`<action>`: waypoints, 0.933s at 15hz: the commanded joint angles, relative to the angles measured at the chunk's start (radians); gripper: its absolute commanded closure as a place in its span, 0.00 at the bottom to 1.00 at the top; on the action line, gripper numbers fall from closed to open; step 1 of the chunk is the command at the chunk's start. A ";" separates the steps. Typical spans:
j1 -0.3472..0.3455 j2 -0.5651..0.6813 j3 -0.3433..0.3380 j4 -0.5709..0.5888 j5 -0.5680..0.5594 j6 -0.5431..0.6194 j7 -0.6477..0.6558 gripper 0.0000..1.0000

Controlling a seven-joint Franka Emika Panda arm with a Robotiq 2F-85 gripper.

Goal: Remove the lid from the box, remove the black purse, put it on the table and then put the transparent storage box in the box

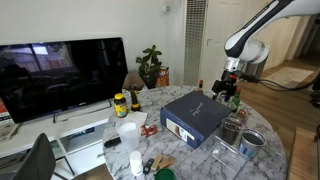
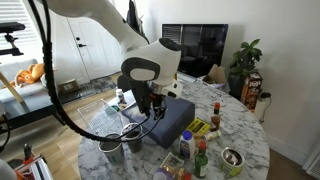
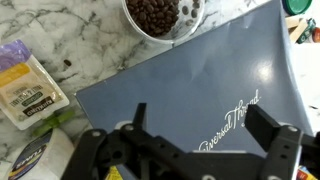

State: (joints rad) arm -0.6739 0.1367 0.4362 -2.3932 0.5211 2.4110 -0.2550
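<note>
The lid [image 3: 190, 80] is dark navy with silver script and fills most of the wrist view; it lies shut on the navy box [image 1: 193, 115] [image 2: 172, 125] in the middle of the marble table. My gripper [image 3: 205, 128] hovers just above the lid, open, with nothing between its fingers. In both exterior views the gripper [image 1: 228, 88] [image 2: 150, 103] hangs over one end of the box. A clear plastic container, seemingly the transparent storage box [image 1: 226, 150] [image 2: 104, 119], sits beside the box. The black purse is hidden.
A bowl of dark beans [image 3: 155, 15] and a yellow food packet [image 3: 27, 85] lie near the lid. A metal tin [image 1: 252, 142], cups [image 2: 128, 140], bottles [image 2: 200, 158] and a jar [image 1: 120, 104] crowd the table [image 3: 70, 30]. A TV [image 1: 60, 75] stands behind.
</note>
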 commanded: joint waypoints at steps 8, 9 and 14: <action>0.161 -0.009 -0.161 0.017 0.030 -0.012 -0.021 0.00; 0.161 -0.009 -0.161 0.017 0.030 -0.012 -0.021 0.00; 0.161 -0.009 -0.161 0.017 0.030 -0.012 -0.021 0.00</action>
State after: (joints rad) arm -0.6733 0.1366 0.4362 -2.3805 0.5211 2.4110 -0.2550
